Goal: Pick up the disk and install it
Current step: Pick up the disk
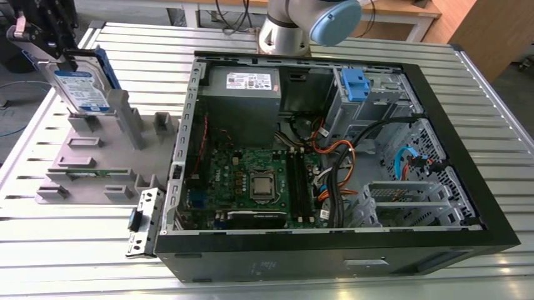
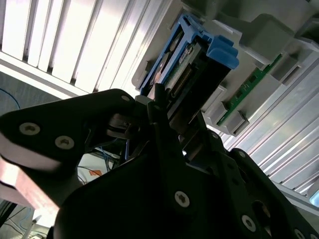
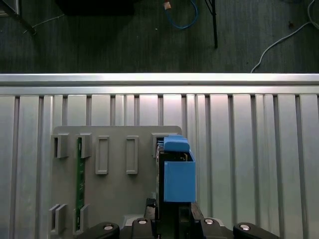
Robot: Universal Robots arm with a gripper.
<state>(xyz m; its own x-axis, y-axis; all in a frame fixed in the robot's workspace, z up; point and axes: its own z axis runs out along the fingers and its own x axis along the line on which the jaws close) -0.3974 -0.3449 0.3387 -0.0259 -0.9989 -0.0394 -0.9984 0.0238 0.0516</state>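
The disk [image 1: 84,87], a silver-grey hard drive with a white-and-blue label and a blue carrier frame, stands on edge at the exterior view's upper left. Its lower end is at the tall slot of the grey holder plate [image 1: 92,159]; I cannot tell whether it still sits in the slot. My gripper [image 1: 60,56] comes down on its top end and is shut on it. In both wrist views the black fingers [image 2: 159,107] clamp the disk [image 2: 199,57] edge-on, with its blue frame [image 3: 177,174] reaching out past the gripper [image 3: 172,216].
An open black computer case [image 1: 467,156] lies on the ribbed metal table [image 1: 67,250], to the exterior view's right of the holder plate. A blue latch [image 1: 354,84] marks its drive bay at the back. A green memory stick [image 3: 79,184] lies in the holder plate. The arm's base [image 1: 292,28] stands behind the case.
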